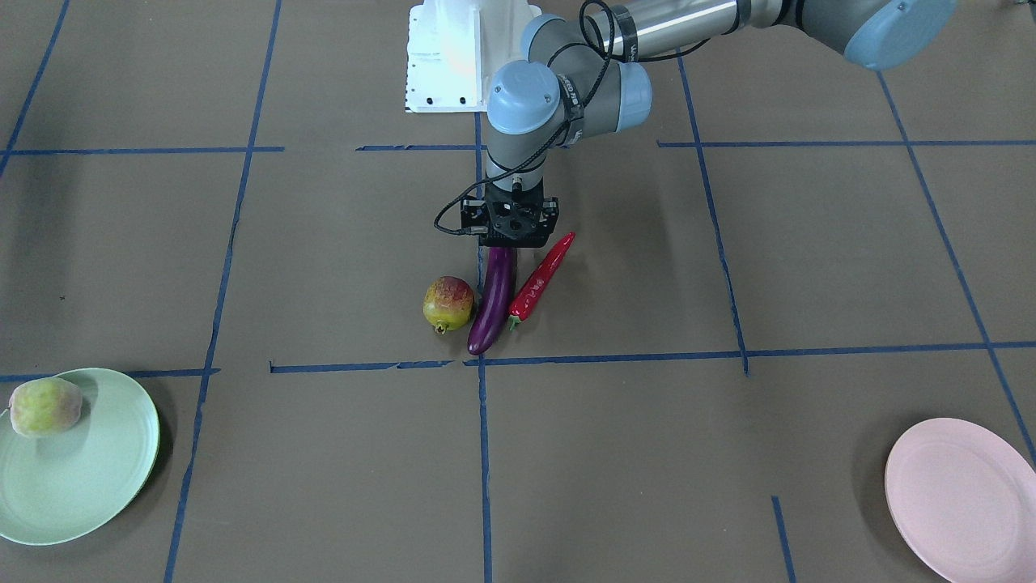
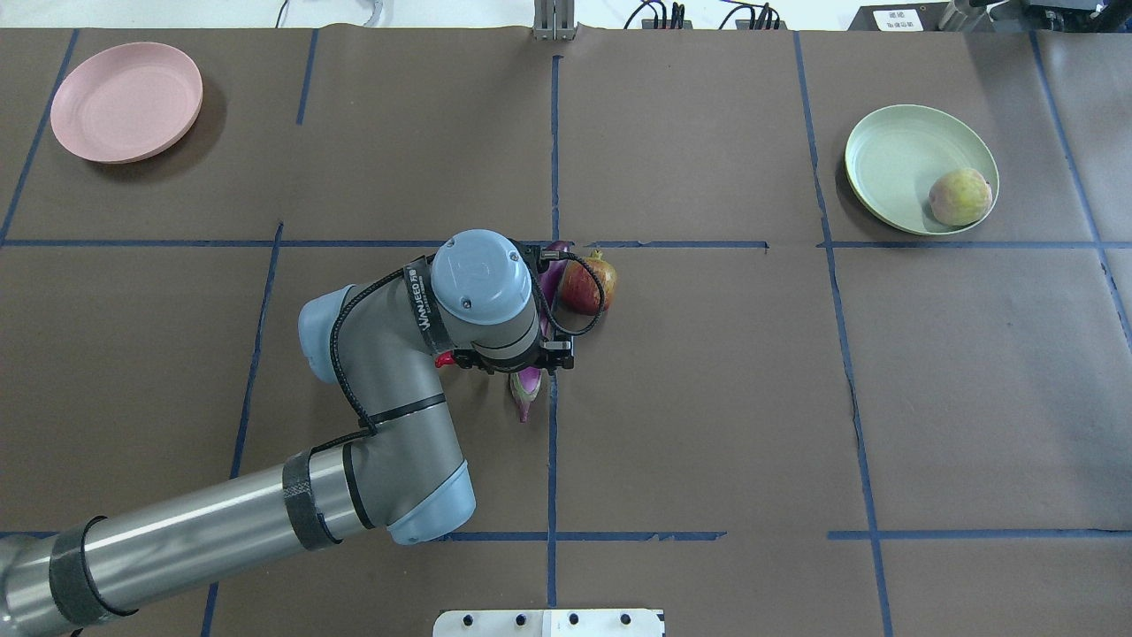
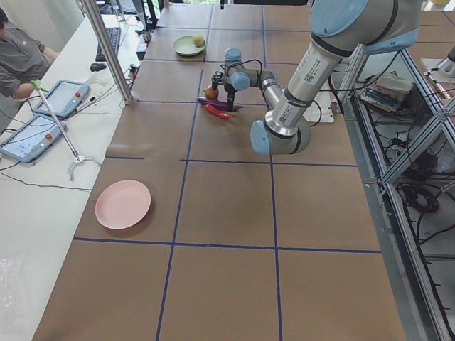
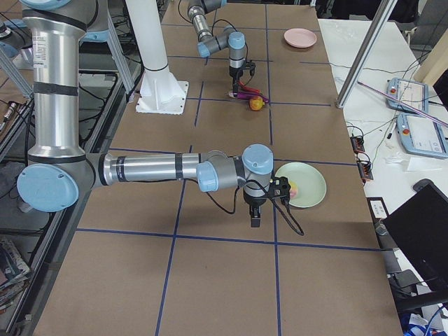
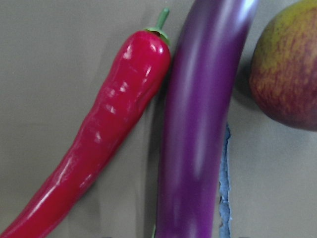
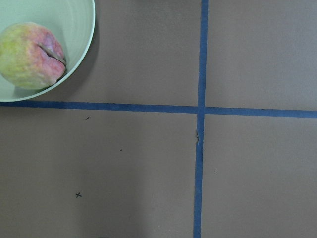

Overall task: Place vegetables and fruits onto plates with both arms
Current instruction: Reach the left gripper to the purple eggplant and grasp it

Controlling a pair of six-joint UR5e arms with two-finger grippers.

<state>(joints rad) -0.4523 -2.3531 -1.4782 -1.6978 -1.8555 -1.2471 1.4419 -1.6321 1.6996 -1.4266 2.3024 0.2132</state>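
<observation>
The purple eggplant (image 1: 494, 300) lies at the table's middle between the red chili pepper (image 1: 541, 279) and a yellow-red fruit (image 1: 447, 304), all three close together. My left gripper (image 1: 510, 240) hangs low over the eggplant's cap end, its jaws spread wider than the eggplant, so it looks open. Its wrist view shows chili (image 5: 109, 144), eggplant (image 5: 198, 139) and fruit (image 5: 290, 74) from close up. A pale green-pink fruit (image 1: 44, 406) rests on the mint green plate (image 1: 89, 486). The pink plate (image 1: 963, 494) holds nothing. My right gripper (image 4: 257, 218) hovers beside the mint plate; it is open.
The white robot base (image 1: 461, 53) stands at the table's robot side. Blue tape lines (image 1: 484, 453) cross the brown surface. A person sits at a side bench with tablets (image 3: 32, 131) beyond the table's far edge.
</observation>
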